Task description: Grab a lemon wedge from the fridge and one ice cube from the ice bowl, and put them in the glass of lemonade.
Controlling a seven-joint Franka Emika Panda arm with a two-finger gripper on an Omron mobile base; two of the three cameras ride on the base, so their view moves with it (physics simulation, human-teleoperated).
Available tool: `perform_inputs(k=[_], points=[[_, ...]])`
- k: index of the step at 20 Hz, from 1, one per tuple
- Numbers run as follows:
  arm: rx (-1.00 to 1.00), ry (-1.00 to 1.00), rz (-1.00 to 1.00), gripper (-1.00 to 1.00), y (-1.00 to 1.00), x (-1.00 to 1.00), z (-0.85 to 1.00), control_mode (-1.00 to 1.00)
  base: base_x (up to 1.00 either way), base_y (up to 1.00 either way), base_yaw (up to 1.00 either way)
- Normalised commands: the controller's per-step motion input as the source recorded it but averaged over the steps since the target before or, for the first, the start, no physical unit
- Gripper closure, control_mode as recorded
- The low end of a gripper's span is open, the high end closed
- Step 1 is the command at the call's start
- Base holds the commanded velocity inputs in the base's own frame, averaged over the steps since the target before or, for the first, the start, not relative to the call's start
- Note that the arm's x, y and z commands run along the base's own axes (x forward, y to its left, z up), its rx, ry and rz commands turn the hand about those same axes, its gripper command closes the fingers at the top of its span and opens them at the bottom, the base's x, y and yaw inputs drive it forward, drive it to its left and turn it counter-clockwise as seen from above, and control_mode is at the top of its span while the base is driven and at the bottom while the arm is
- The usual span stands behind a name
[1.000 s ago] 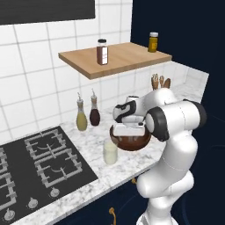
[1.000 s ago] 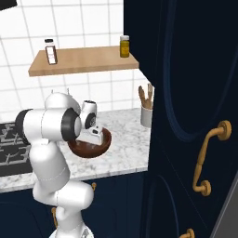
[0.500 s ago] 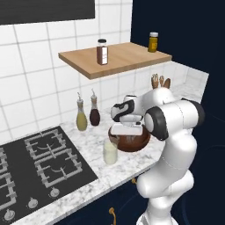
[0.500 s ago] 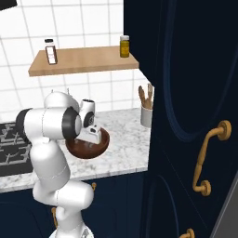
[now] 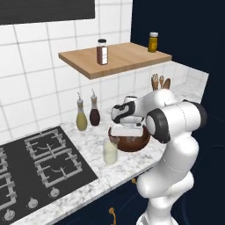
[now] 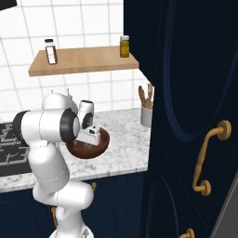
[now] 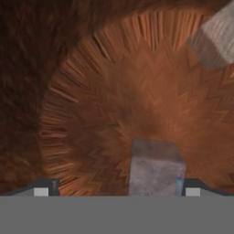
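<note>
1. left base view: the gripper [image 5: 125, 131] is seen lowered into the ice bowl [image 5: 132, 143], which sits on the marble counter [image 5: 94, 140]. the glass of lemonade [image 5: 110, 152] stands just beside the bowl, at about 8 o'clock from it. the step in hand is judged to be the fetching of one ice cube. whether the fingers are apart cannot be told from here, as they are hidden by the hand.

2. right base view: the same bowl [image 6: 88, 144] is seen in front of the arm, with the hand dipped over its rim. nothing is seen held; the lemon wedge cannot be made out from here.

3. hand view: the brown inside of the bowl [image 7: 100, 100] is seen close up. an ice cube [image 7: 155, 168] lies at 6 o'clock, between the two finger tips [image 7: 43, 188], nearer the one at 5 o'clock. a second cube [image 7: 215, 39] lies at 1 o'clock, well apart. the fingers are spread wide and nothing is clamped; contact with the cube cannot be confirmed. the next move is judged to call for the fingers to be closed on the near cube, squarely, since it may slip.
</note>
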Motion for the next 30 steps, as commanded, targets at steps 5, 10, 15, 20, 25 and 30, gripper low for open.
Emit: perform_inputs(k=[5,10,15,20,25,30], points=[[0.0,0.0,0.0,-1.0,0.0,0.05,0.0,-1.0,0.0,0.0,0.0],[0.0,0.0,0.01,-1.0,0.0,0.13,-0.11,-1.0,0.0,0.0,0.0],[0.0,0.01,0.0,1.0,0.01,0.0,-0.06,-1.0,0.0,0.0,0.0],[0.0,0.0,0.0,1.0,0.0,-0.06,0.0,-1.0,0.0,0.0,0.0],[0.0,0.0,0.0,1.0,0.0,-0.25,0.17,-1.0,0.0,0.0,0.0],[0.0,-0.08,0.0,1.0,0.0,-0.53,0.95,-1.0,0.0,0.0,0.0]])
